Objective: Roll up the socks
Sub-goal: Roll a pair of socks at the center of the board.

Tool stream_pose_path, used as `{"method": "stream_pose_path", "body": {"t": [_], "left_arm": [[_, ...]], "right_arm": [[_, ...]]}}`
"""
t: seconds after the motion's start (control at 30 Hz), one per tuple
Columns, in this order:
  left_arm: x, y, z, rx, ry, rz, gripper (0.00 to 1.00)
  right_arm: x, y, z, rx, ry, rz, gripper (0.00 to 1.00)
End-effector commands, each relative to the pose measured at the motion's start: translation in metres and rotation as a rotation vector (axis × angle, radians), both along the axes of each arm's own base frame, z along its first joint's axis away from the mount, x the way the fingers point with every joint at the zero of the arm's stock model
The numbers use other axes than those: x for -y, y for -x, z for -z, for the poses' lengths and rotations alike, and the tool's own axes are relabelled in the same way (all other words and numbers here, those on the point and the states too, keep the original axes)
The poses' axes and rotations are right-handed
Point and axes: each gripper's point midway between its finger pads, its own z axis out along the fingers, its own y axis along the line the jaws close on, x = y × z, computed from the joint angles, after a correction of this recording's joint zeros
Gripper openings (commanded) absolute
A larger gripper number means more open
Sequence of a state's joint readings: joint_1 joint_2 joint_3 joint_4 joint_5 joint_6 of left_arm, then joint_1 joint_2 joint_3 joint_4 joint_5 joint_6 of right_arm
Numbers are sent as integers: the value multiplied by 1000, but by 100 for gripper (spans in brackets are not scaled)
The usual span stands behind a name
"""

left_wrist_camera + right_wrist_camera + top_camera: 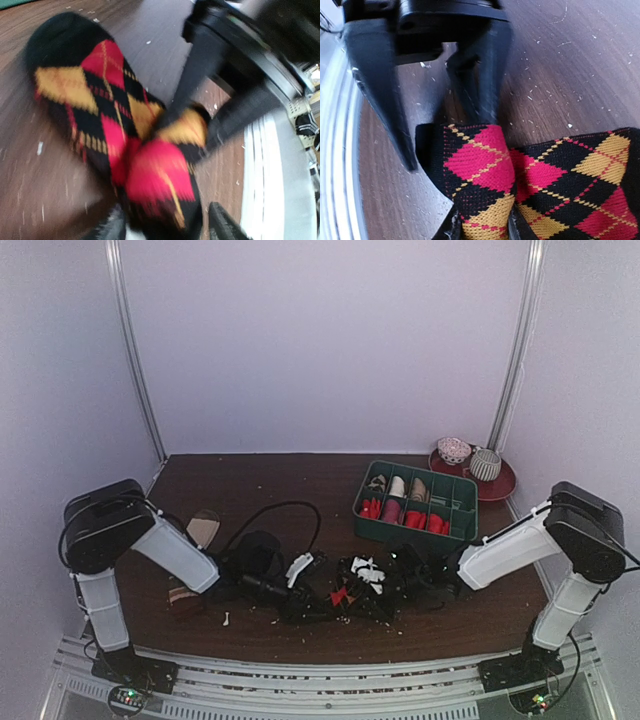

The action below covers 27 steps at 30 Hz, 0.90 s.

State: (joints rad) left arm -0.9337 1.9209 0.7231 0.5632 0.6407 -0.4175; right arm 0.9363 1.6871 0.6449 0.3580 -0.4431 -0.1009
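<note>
Presently: argyle sock (95, 100), black with red and yellow diamonds, lies on the brown counter (260, 480) near the front edge, between the two arms. One rounded black end is flat on the wood; the other end is folded over itself into a bunch. Right claw (482, 231): jaws close together, with a fold of the argyle sock pinched between them. In the left wrist view it comes down onto the fold from the upper right. Left claw (167, 227): jaws parted, one on each side of the bunched end, fabric lying between them, no squeeze visible. In the right wrist view that claw is spread wide, tips at the sock's black edge. The left wrist view is motion-blurred, so fine contact cannot be judged. Second sock (203, 528): beige end shows beyond the left arm, the rest partly hidden under it, well apart from the argyle one. Far right: green compartment tray (462, 498) holding rolled items, several red. A red plate (503, 488) sits behind it, and a black cable (275, 508) loops at mid-counter.
</note>
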Motion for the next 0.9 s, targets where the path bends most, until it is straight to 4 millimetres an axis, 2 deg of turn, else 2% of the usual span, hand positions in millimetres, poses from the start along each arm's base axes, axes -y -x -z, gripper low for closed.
{"method": "stream_pose_path", "body": {"t": [0.0, 0.1, 0.17, 0.23, 0.43, 0.67, 0.87], "left_arm": [[-23, -3, -18, 150, 53, -80, 68], [-21, 0, -63, 320, 215, -52, 69], [-23, 4, -74, 410, 264, -32, 69], [-25, 5, -75, 461, 282, -20, 70], [-24, 12, -60, 445, 283, 23, 65], [-35, 26, -33, 358, 262, 32, 62], [-29, 32, -16, 316, 242, 58, 60]], "right_arm": [[15, 46, 40, -380, -13, -42, 21], [6, 60, 48, -512, -39, -115, 21], [1, 66, 51, -575, -41, -168, 21], [-3, 69, 55, -605, -27, -213, 21], [-11, 59, 72, -655, 74, -229, 21], [1, 54, 94, -710, 146, -172, 21], [5, 54, 97, -712, 162, -159, 21]]}}
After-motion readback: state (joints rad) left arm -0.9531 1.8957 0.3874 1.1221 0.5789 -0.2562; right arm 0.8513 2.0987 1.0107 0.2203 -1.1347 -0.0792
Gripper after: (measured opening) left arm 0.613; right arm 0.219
